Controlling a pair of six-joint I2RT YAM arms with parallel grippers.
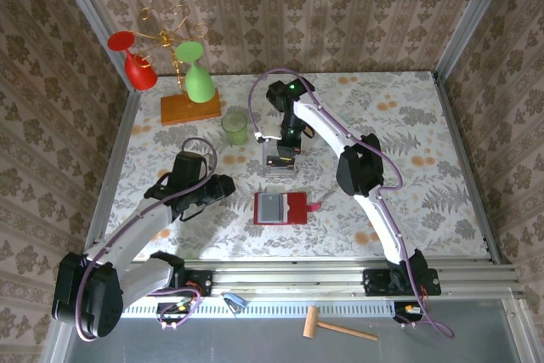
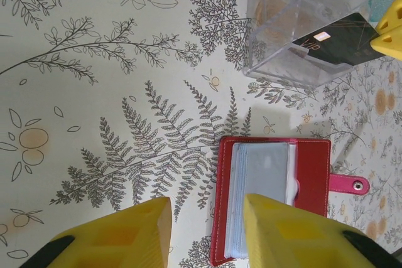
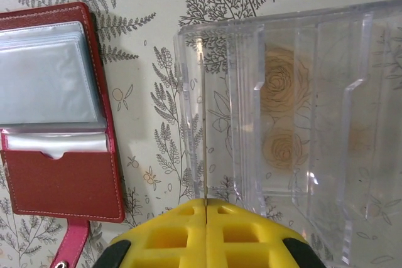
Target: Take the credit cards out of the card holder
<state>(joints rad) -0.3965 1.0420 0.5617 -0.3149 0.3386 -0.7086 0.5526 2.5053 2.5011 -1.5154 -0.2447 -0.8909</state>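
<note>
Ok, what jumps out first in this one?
The red card holder lies open mid-table, grey pockets up. Just beyond it the right gripper pinches a dark card over a clear box. At the far left, a red goblet and a green goblet hang on a gold rack.

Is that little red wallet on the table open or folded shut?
Open. The card holder lies spread flat, its clear inner pockets facing up, strap tab unfastened.
</note>
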